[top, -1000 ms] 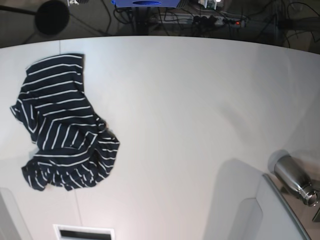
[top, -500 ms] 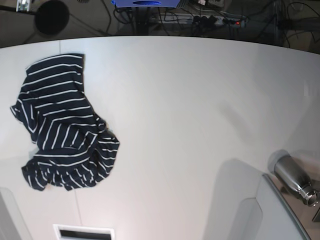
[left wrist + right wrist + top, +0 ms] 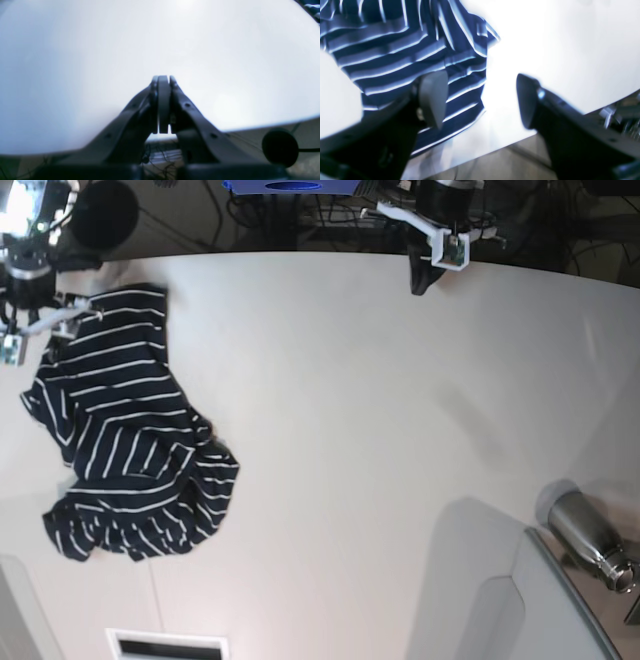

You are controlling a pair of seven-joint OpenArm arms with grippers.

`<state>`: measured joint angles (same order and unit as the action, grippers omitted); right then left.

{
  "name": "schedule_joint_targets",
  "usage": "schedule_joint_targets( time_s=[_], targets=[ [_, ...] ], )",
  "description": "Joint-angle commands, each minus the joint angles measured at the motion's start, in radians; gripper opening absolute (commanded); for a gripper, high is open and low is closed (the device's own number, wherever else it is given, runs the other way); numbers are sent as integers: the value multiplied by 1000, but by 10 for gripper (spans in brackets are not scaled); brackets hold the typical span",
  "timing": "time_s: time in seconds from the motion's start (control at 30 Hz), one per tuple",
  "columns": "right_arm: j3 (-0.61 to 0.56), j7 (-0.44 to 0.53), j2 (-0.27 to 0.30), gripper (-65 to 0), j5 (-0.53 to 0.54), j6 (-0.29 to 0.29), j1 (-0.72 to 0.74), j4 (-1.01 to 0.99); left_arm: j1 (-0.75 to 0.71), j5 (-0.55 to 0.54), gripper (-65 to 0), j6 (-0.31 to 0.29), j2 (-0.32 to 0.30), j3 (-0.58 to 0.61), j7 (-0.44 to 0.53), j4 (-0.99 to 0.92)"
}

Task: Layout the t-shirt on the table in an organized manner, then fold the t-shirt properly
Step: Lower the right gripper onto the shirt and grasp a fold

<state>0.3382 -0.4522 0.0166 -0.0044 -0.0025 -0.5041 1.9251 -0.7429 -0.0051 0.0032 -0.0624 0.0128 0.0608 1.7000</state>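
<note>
The t-shirt (image 3: 125, 430), dark navy with thin white stripes, lies crumpled on the left part of the white table (image 3: 350, 400). My right arm (image 3: 28, 265) reaches in over the far left edge, above the shirt's top end. Its gripper (image 3: 480, 100) is open, one finger (image 3: 432, 97) over the striped fabric (image 3: 395, 50) and the other over bare table, with nothing between them. My left gripper (image 3: 163, 80) is shut and empty, pointing across bare tabletop (image 3: 100, 50). In the base view it hangs at the far edge (image 3: 420, 280), well away from the shirt.
A metal bottle (image 3: 590, 540) lies at the lower right beside a grey panel (image 3: 540, 610). A white slotted frame (image 3: 168, 645) sits at the near edge. Beyond the far edge are cables and a black round object (image 3: 105, 212).
Both arms have come into the base view at the table's far edge, the right one over the shirt's top end. The t-shirt has not moved.
</note>
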Motion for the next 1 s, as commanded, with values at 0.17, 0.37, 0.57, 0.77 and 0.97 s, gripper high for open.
schedule_joint_targets(
  time_s=[0.17,0.37,0.57,0.77,0.97],
  targets=[
    [-314,-167,138,-233,-95,-3,120,9,55,-2,-650,2,32,-1,-63,18],
    [-500,-191,110,-233,-144,-9,239,-155,67,-2,-650,2,39,-1,-62,16],
    [-506,-190,-5,-234,-300,-9,378,-384,93,-2,-650,2,3,-3,-66,31],
    [-506,-190,-82,-366,-323,-9,493,-536,93,-2,-650,2,-43,-10,-68,50],
    [-502,-190,-100,-378,-323,-9,569,-600,93,-2,-630,2,-55,-14,-68,50]
  ],
)
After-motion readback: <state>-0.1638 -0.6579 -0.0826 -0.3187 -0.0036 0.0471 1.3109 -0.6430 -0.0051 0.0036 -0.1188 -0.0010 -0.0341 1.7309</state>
